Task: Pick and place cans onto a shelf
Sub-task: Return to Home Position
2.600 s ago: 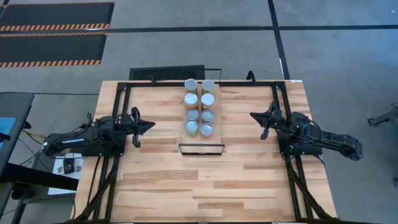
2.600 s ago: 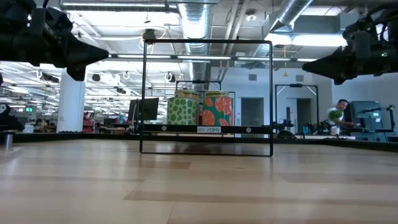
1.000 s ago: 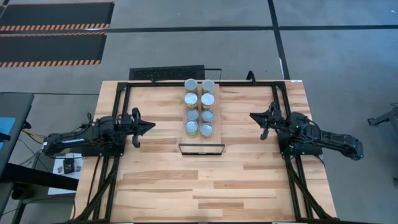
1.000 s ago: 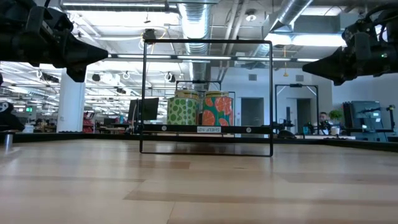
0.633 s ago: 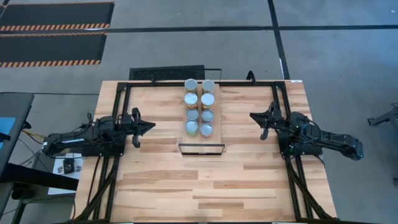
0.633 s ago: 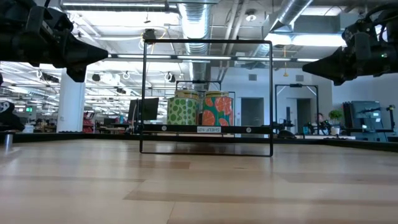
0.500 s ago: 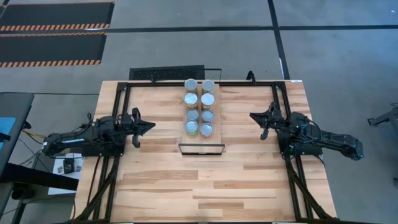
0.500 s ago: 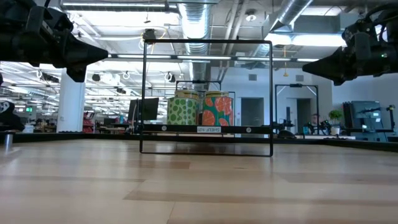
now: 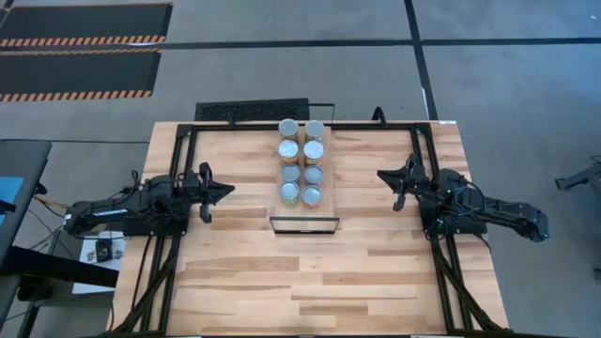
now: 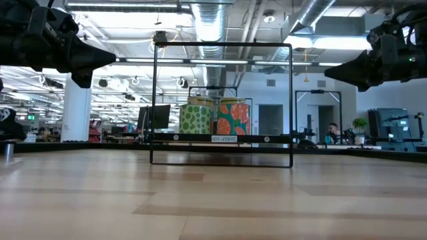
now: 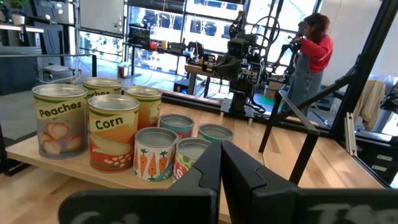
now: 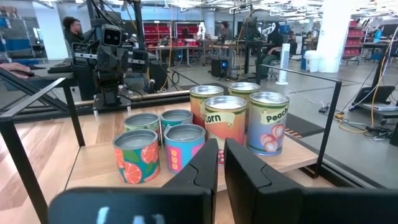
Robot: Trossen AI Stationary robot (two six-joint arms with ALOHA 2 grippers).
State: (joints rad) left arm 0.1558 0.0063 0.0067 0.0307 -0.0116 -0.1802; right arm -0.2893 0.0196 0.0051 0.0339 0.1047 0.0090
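Several cans stand upright in two rows on the shelf, a pale wooden board in a black frame at the middle of the table's far half. The low view shows a green-labelled can and an orange one on the board. My left gripper hangs shut and level to the left of the cans, pointing at them. My right gripper hangs slightly open and level to their right, facing them. Neither gripper touches anything.
Black frame rails run along both sides of the table under the arms. A black mat lies at the far edge. Bare tabletop stretches in front of the shelf. People stand in the room beyond.
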